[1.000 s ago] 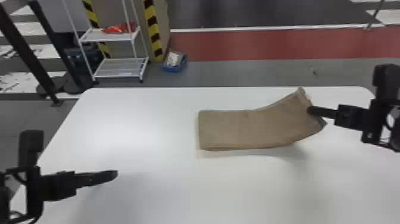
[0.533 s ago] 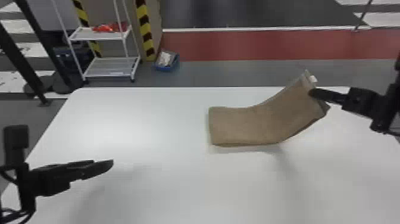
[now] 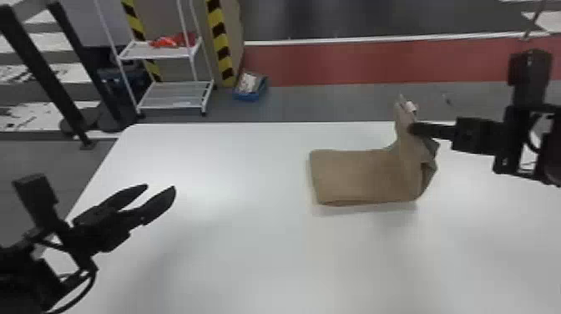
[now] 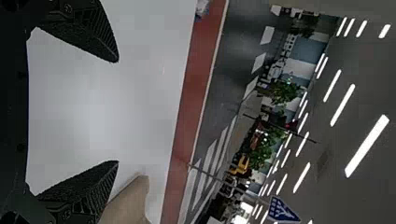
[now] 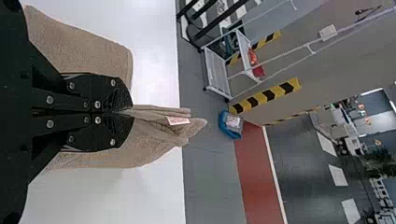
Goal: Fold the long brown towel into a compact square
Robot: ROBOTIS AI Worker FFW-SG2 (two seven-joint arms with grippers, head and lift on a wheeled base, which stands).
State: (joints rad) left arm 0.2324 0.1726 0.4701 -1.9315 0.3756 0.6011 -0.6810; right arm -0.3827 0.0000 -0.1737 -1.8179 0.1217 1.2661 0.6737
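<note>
While a white table (image 3: 250, 259) is spread beneath, the folded brown towel (image 3: 355, 177) is laid right of the table's middle, toward its far edge, with one end held up. Above the table's right side, that raised end is pinched firmly by the right hand (image 3: 413, 128); above the table's left side, the fingers of the left hand (image 3: 160, 189) are held wide apart. A small white label (image 3: 411, 107) is exposed on the towel's raised end.
</note>
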